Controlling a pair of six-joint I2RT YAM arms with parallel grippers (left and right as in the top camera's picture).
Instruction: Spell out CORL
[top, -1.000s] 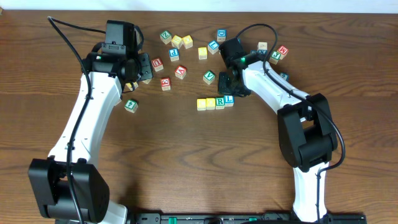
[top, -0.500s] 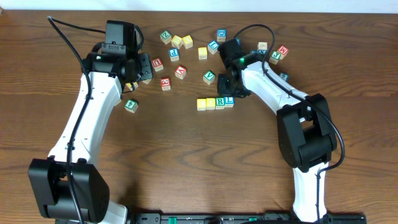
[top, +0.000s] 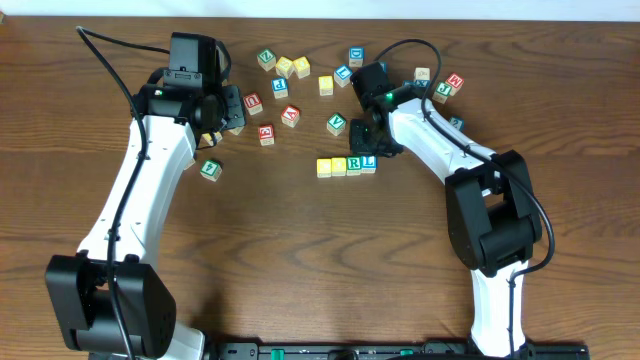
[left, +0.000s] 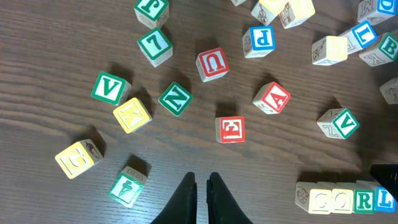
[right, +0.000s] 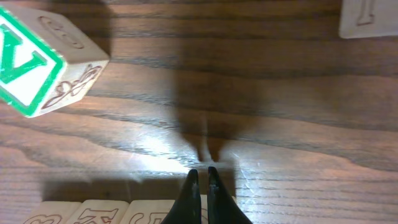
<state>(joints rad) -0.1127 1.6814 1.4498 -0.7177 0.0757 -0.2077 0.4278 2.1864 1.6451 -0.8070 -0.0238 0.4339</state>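
Four small wooden letter cubes (top: 346, 165) touch in a row on the brown table (top: 300, 250), reading CORL. The left end effector (left: 201, 180) and right end effector (right: 203, 173) are clenched, empty.

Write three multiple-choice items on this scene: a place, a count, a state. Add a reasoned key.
1. Where does the row of small wooden letter cubes lie?
A. right beside the right claw
B. at the table's left edge
C. atop the left arm
2. How many cubes form that row?
A. two
B. four
C. six
3. How is the left claw?
A. wide open
B. shut on a red cube
C. shut and empty
Key: 1 A: the overhead view shows them adjacent. 2 B: two yellow, a green R, a blue L. 3 C: closed, with nothing held.
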